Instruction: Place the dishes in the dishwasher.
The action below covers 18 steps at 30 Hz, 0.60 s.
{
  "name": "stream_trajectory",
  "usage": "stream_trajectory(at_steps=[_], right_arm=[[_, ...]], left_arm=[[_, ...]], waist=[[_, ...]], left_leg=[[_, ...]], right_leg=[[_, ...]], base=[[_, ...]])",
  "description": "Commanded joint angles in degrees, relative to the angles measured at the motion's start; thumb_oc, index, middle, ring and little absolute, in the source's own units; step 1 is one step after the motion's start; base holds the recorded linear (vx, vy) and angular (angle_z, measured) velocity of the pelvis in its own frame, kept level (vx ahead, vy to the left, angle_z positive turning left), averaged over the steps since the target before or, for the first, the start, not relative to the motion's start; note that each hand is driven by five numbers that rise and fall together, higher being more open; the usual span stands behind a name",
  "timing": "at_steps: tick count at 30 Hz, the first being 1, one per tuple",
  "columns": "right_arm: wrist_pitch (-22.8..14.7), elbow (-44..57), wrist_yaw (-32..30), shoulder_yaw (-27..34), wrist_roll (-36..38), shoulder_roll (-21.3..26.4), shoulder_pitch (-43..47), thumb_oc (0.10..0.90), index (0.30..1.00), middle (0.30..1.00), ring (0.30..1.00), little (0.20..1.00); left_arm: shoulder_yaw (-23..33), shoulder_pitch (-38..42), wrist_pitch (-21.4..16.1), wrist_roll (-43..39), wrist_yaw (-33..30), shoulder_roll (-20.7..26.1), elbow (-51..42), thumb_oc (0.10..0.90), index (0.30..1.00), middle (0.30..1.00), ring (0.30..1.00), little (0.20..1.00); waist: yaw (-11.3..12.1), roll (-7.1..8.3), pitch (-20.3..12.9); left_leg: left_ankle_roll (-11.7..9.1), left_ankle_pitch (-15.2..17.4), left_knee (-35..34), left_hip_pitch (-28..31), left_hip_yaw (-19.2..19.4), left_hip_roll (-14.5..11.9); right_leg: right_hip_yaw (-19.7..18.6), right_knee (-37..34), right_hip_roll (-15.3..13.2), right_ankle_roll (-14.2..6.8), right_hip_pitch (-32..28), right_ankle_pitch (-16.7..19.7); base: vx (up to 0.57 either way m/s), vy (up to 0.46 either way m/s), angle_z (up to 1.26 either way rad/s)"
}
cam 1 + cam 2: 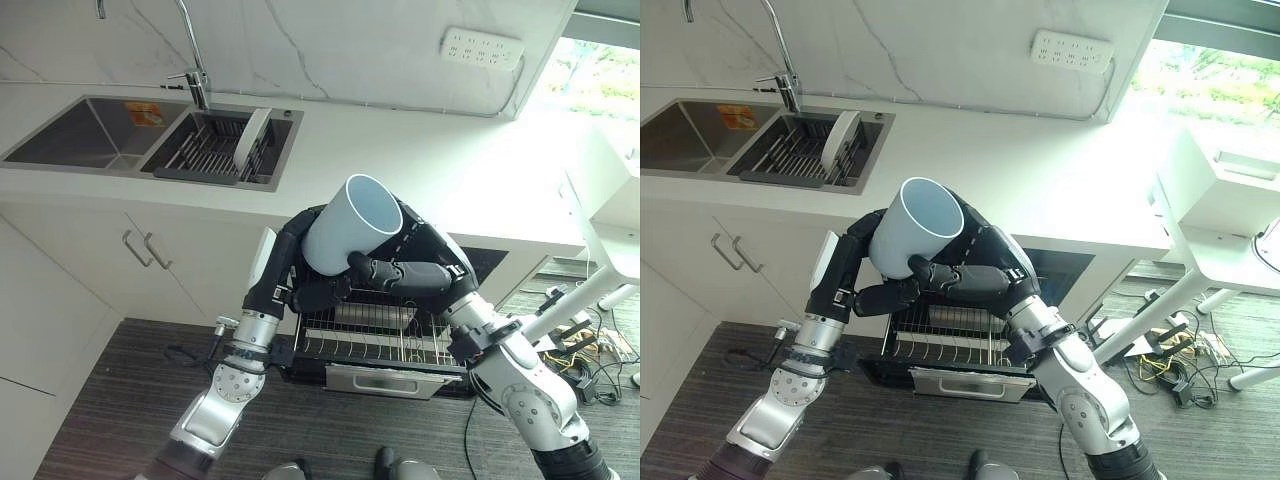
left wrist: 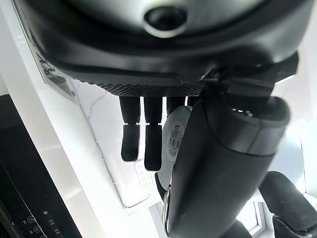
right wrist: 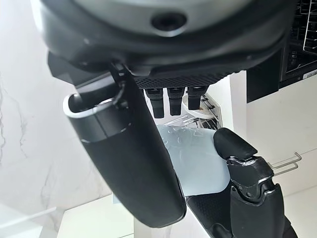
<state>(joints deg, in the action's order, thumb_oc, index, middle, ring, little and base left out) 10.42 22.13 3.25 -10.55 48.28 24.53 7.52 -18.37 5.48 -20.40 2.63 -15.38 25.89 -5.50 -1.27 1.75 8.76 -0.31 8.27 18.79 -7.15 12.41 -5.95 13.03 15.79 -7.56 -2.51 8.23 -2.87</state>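
Holding: left hand clenches the pale-blue cup (image 1: 350, 225), right hand (image 1: 305, 275) open at its base, not yet gripping.
Reason: cup tilted above dishwasher rack (image 1: 375, 335), at 6 o'clock, ready for passing to the right hand.

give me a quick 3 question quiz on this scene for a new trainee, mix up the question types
1. True or false: the pale blue cup is held in the left hand, above the dishwasher rack.
2. Multiple choice: where is the white plate?
A. flat on the counter
B. standing on edge in the sink rack
C. in the dishwasher rack
3. Fill in: the cup's open mouth faces ____.

Key: 1 true; 2 B; 3 upward, tilted toward the wall.
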Motion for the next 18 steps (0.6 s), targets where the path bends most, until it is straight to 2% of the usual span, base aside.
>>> stream_trajectory(at_steps=[1, 18], right_arm=[[-5.93, 4.56, 0.26, 1.22, -0.59, -2.70, 7.13, 0.800, 0.900, 0.900, 0.900, 0.900], [-5.33, 6.05, -0.17, -0.45, 0.05, -3.50, 7.88, 0.800, 0.900, 0.900, 0.900, 0.900]], left_arm=[[-2.87, 7.81, -5.37, 0.48, -0.37, 0.27, -4.09, 0.400, 0.300, 0.300, 0.300, 0.300], [-4.25, 7.77, -4.56, 0.15, 0.82, -0.15, -4.61, 0.400, 0.300, 0.300, 0.300, 0.300]], waist=[[0.72, 0.34, -4.30], [0.91, 0.35, -4.12]], left_leg=[[-2.86, 7.23, -1.60, 3.09, -3.98, -2.10], [-2.74, 7.08, -1.60, 2.95, -3.87, -2.05]], right_leg=[[-2.15, 1.40, -2.91, -6.18, -3.30, -7.80], [-2.08, 1.40, -2.98, -6.18, -3.25, -7.74]], base=[[0.00, 0.000, 0.00], [0.00, 0.000, 0.00]])
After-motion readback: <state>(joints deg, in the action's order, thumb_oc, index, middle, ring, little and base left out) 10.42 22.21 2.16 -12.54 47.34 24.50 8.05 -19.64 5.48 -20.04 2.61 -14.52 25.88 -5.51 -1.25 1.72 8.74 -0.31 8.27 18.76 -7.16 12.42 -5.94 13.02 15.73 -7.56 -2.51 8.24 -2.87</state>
